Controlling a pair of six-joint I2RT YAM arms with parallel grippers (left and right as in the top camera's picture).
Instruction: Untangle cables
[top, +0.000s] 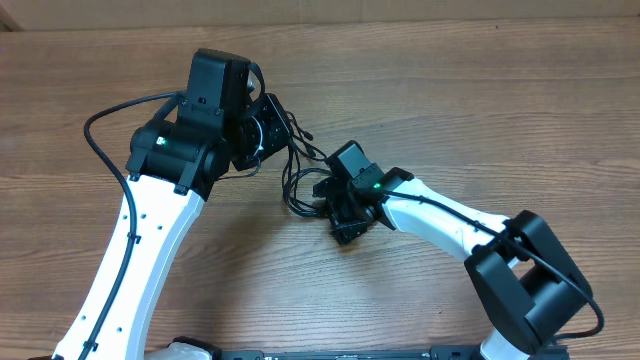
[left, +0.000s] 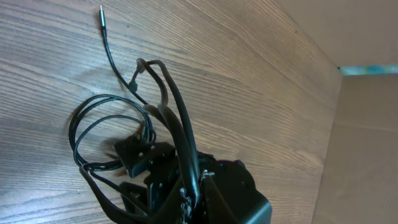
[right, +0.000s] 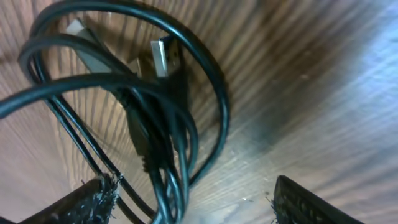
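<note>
The cables (top: 297, 178) lie as a tangle of thin black loops on the wooden table between the two arms. My left gripper (top: 282, 134) is shut on several strands, which hang slack and curved from its jaws (left: 163, 81) while the other loops (left: 87, 124) hang down to the table; a thin plug tip (left: 101, 10) points away. My right gripper (top: 326, 201) is down at the tangle and open, its fingertips (right: 96, 198) standing on either side of several strands (right: 166, 186). Two flat metal plugs (right: 163, 57) show among the loops.
Bare wooden table (top: 480, 110) surrounds the tangle. A brown cardboard wall (left: 367, 137) stands along the far table edge. The left arm's own thicker cable (top: 100, 140) arcs out to the left.
</note>
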